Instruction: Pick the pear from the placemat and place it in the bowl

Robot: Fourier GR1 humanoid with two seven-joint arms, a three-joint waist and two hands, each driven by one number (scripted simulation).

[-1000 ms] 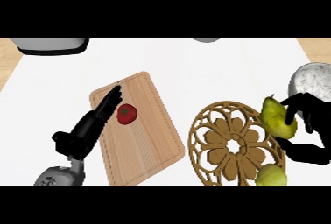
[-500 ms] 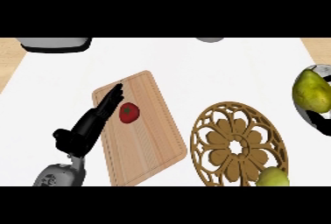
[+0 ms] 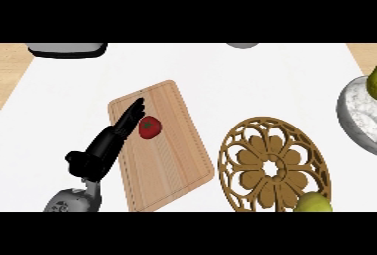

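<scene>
A green pear [image 3: 372, 78] shows only as a sliver at the right edge, just above the rim of the white marbled bowl [image 3: 353, 115]. My right hand is out of the picture, so what holds that pear is hidden. The round wooden openwork placemat [image 3: 274, 165] lies at the lower right, with a second pear [image 3: 313, 203] on its near edge. At the left, my left hand [image 3: 110, 142] rests open with straight fingers lying over the left side of the cutting board, holding nothing.
A wooden cutting board [image 3: 160, 144] lies left of the placemat with a red tomato [image 3: 150, 127] on it, beside my left fingers. A grey appliance [image 3: 66, 48] and a small grey object [image 3: 243, 45] stand at the counter's back edge.
The pear, held in my right hand, rose off the placemat and moved right to the bowl. The right hand has now left the view. The left hand stayed put.
</scene>
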